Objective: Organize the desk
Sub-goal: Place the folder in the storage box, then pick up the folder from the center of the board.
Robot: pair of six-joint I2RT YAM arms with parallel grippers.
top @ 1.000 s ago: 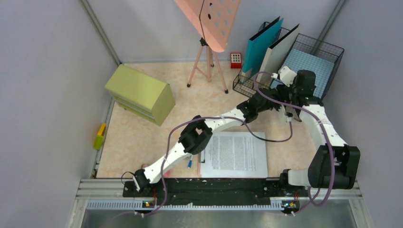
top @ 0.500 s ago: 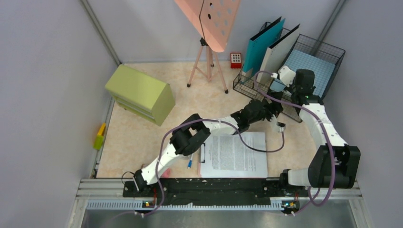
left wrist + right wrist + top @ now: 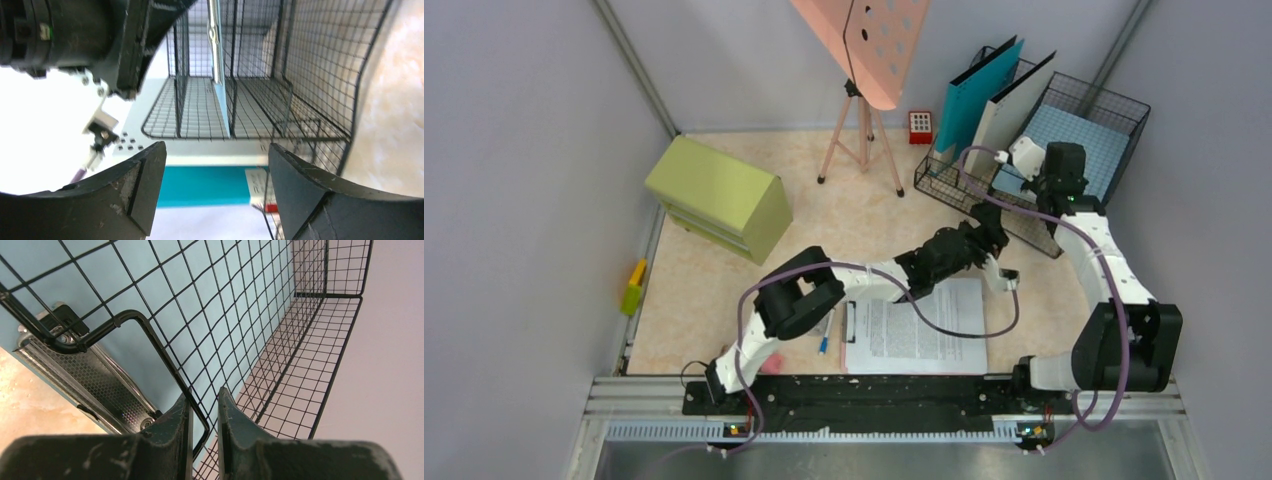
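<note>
Between grey walls (image 3: 524,150): marbled desk (image 3: 724,290), green cabinet (image 3: 719,195), wire basket (image 3: 1130,140).

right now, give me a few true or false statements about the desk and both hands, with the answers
1. The left hand is open with nothing between its fingers. True.
2. The green cabinet sits at the right side of the desk. False: it sits at the back left.
3. A printed sheet lies flat at the near edge. True.
4. The right hand is spread wide. False: its fingers are pinched on a wire of the wire basket.
5. The teal folder lies flat on the desk. False: it stands upright at the back right.
</note>
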